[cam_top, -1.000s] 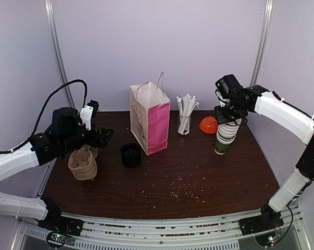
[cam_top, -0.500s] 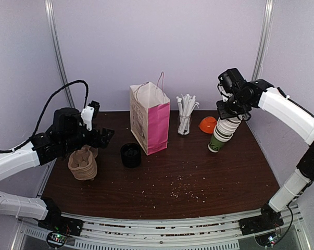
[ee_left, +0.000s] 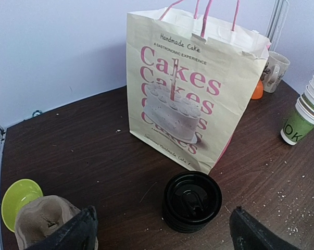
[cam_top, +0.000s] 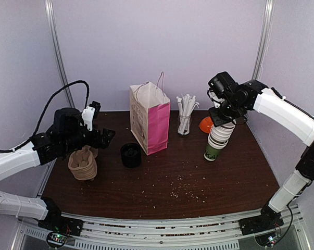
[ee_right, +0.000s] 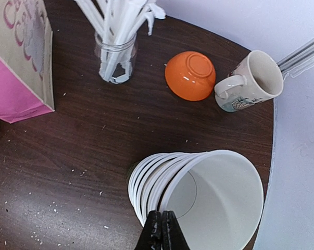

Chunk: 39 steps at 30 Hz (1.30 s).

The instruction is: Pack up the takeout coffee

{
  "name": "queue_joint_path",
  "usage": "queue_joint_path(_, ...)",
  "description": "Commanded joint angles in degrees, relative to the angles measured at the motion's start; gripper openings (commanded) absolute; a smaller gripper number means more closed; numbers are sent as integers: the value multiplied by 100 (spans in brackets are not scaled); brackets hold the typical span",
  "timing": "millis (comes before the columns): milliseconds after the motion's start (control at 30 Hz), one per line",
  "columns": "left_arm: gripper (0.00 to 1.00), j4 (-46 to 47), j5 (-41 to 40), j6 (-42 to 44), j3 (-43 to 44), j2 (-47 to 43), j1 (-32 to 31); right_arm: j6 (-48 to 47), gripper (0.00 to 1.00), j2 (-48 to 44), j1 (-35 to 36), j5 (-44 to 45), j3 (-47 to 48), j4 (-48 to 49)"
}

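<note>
Left fingers (ee_left: 76, 232) spread wide, hovering near-left of the bag (ee_left: 198, 88). Stack of black cup lids on the counter (ee_left: 84, 151), just in front of the bag, not inside. Right of the bag: right fingers (ee_right: 161, 229) pinched together on top rim of the tilted cup stack (ee_right: 198, 192).

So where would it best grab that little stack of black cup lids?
Probably around the lid stack's round sides, coming in level from the left. It stands upright, and the paper bag stands close behind it and to its right.
</note>
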Motion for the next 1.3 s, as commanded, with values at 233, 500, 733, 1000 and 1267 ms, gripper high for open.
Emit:
queue_joint_path(233,90,748,1887,-1266,284,209,-357,-117,0,-192,1025,-168,-154,-403)
queue_joint_path(500,89,1400,1907,-2272,768,1189,-1416,-142,0,-385,1728,-172,-622,-5)
queue_joint_path(733,89,1670,2108,-2824,1352,2247,-1579,-265,0,-750,2018,-254,-1060,201)
queue_joint_path(1000,89,1651,2321,-2950,2302,3222,-1806,-120,0,-1109,2016,-230,-1238,245)
queue_joint_path(1267,88,1833,2477,-3108,2787,3976,-2121,52,0,-1051,2007,-274,-1321,302)
